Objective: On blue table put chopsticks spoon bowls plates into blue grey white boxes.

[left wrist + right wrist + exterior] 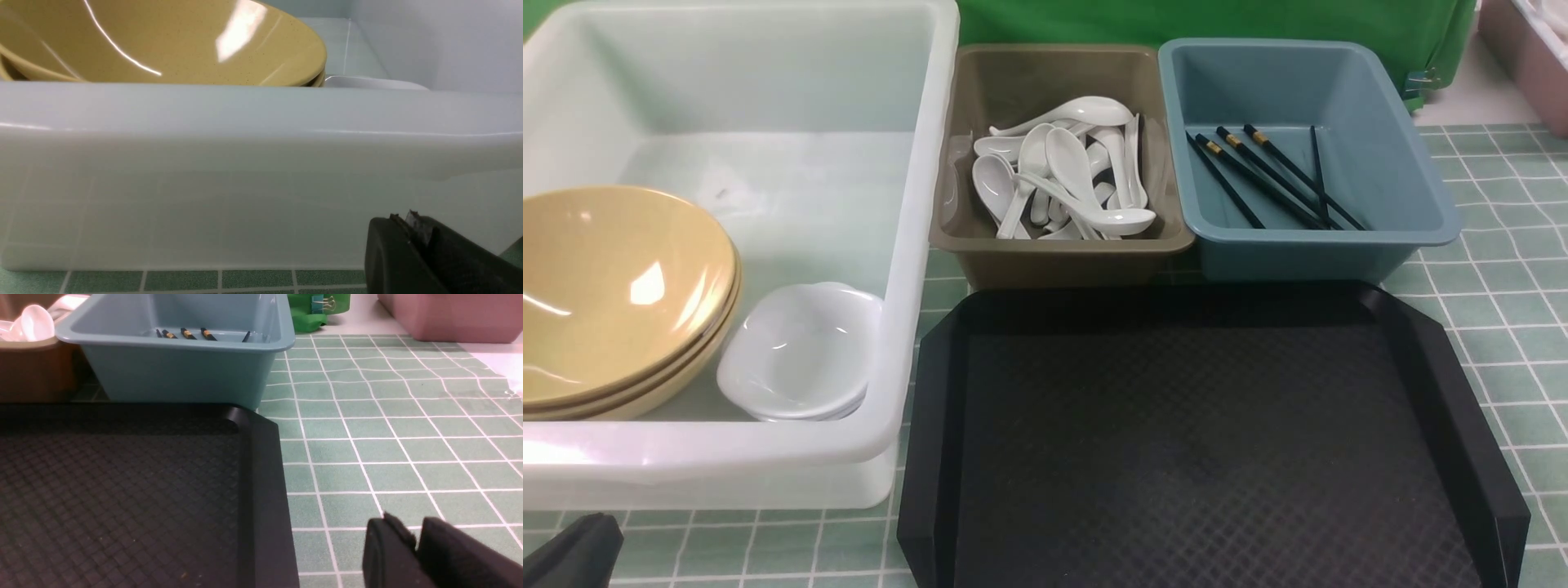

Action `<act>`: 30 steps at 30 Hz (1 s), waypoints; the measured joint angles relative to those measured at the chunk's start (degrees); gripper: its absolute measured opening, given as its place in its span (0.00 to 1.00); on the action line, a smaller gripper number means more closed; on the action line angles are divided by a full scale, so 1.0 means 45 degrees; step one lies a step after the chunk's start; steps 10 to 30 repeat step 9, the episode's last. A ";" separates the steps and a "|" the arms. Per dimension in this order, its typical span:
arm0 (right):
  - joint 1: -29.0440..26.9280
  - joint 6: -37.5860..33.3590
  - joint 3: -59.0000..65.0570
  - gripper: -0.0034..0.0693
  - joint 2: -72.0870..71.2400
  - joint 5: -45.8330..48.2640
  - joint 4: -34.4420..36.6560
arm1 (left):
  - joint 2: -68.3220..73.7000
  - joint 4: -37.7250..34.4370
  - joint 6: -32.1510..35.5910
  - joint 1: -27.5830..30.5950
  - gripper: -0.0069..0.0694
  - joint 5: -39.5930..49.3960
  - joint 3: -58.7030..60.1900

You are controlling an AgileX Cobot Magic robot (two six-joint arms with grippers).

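Observation:
The white tub (915,204) at the left holds stacked tan bowls (613,286) and stacked white plates (800,351). The grey-brown bin (1054,245) holds several white spoons (1062,175). The blue bin (1413,180) holds several black chopsticks (1274,175). My left gripper (408,222) is shut and empty, low in front of the tub's near wall (245,183); the bowls (163,41) show above the rim. It shows at the front view's lower left corner (572,551). My right gripper (412,528) is partly open and empty over the blue table (388,428), right of the tray.
An empty black textured tray (1201,441) lies in front of the two small bins; it also shows in the right wrist view (122,490). A pink bin (449,314) and green cloth (1217,20) stand at the back.

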 joint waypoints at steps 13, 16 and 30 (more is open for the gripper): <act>0.0000 0.0000 0.0000 0.29 0.0000 0.0000 0.0000 | 0.0000 0.0000 0.0000 0.0000 0.10 0.0000 0.0000; 0.0000 0.0000 0.0000 0.29 0.0000 0.0000 0.0000 | 0.0000 0.0000 0.0000 0.0000 0.10 0.0000 0.0000; 0.0000 0.0000 0.0000 0.29 0.0000 0.0000 0.0000 | 0.0000 0.0000 0.0000 0.0000 0.10 0.0000 0.0000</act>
